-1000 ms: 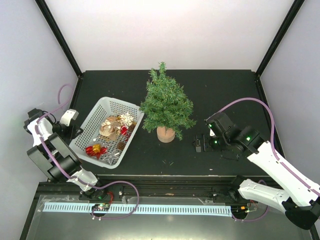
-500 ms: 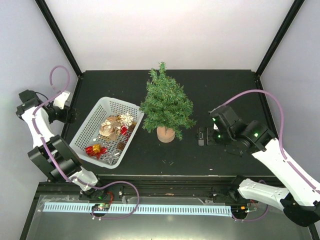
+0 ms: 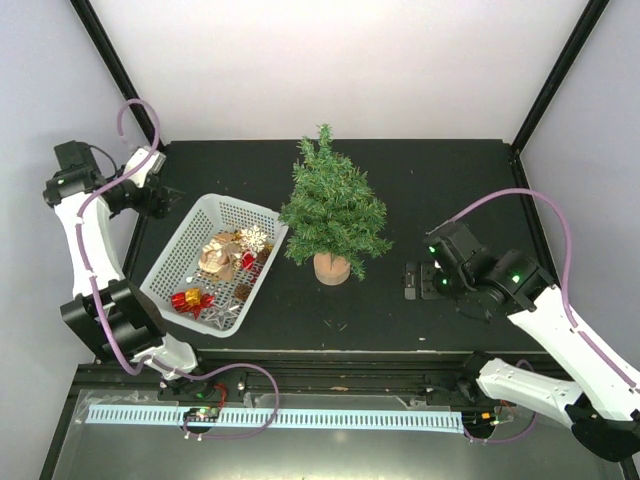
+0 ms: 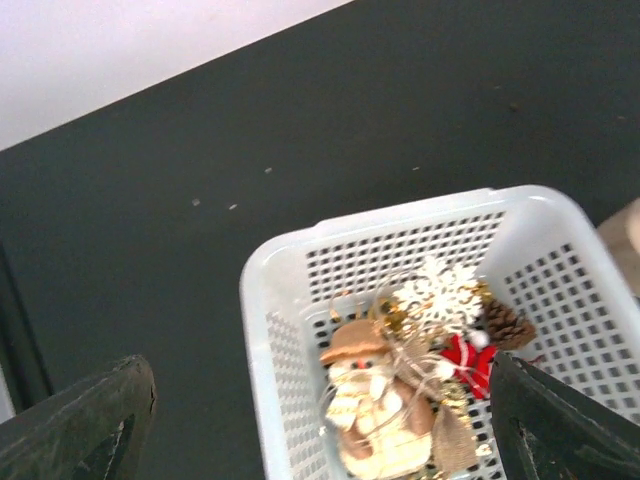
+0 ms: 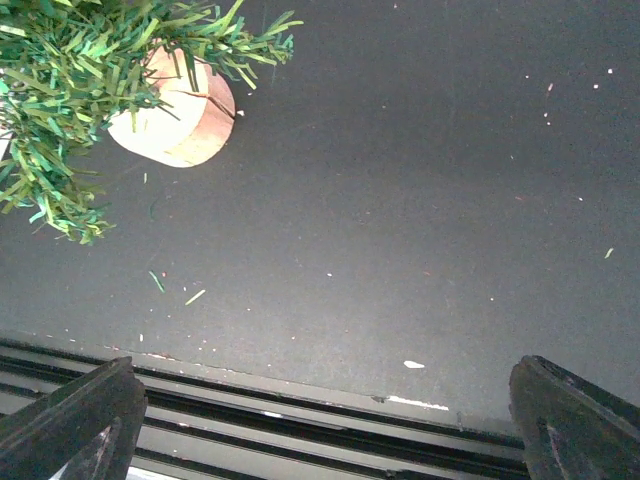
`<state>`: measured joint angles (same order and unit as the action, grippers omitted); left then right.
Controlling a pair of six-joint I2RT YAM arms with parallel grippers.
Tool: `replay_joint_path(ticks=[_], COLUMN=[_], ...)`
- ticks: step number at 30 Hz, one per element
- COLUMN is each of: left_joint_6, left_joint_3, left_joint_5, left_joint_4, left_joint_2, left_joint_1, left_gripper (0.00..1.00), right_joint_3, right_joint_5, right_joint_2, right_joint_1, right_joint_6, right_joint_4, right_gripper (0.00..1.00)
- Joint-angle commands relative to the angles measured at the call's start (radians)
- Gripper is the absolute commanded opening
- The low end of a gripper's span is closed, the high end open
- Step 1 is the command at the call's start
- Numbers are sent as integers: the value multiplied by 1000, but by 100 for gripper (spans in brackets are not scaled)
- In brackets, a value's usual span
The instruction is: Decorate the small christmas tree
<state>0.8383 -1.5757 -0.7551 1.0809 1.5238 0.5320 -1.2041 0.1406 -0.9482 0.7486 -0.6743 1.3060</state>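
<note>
The small christmas tree [image 3: 333,213] stands upright on its tan round base [image 3: 332,268] at the table's middle, with no ornament visible on it. A white mesh basket [image 3: 175,245] to its left holds ornaments: a burlap snowman [image 4: 385,400], a white snowflake [image 4: 437,293], a pinecone [image 4: 505,323] and red-and-gold gift boxes [image 3: 190,298]. My left gripper [image 3: 165,197] hovers open beyond the basket's far-left corner, empty. My right gripper [image 3: 409,281] is open and empty, low over the table right of the tree, whose base [image 5: 170,115] shows in its wrist view.
Black frame posts [image 3: 120,75] rise at the table's back corners, close to my left arm. A metal rail [image 5: 300,395] runs along the near table edge under my right gripper. Loose green needles [image 5: 195,296] lie on the black tabletop.
My left arm swung up and back toward the far-left corner while its jaws spread wide. My right gripper drew slightly right and nearer, away from the tree.
</note>
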Motion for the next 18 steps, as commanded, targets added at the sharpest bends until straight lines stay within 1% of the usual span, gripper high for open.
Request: replay_joint_path(ticks=[1,5,8,10,13,16,18], left_joint_6=[-20,-16,-2,25,21,23,33], left_joint_3=[-61,-91,-77,-67,-46,-42,-23], left_joint_5=[-37,-4,17,56,143,180,208], left_joint_4=[87,124,129,139,111,111,111], left_joint_2=[-58,-83,-88,-68,-17,44,80], left_joint_1=[-91,-187,-261,-314,-360,-371,-379], left_gripper=[91,91,90,88,78,63,57], right_joint_3=[18,20,21,20,18,22,33], right_joint_5=[3,-2,0,5,11,4,-7], right_joint_2=[-7,-5,6,15,35,59,71], right_joint_1=[-10,-29,-41,-43,-44,-44,-43], right_joint_6=[20,53,68,74,75,68,64], right_joint_4=[-37,-54,-56,-48,-28,-7,2], right_gripper=[100,100,100,100,100,100,100])
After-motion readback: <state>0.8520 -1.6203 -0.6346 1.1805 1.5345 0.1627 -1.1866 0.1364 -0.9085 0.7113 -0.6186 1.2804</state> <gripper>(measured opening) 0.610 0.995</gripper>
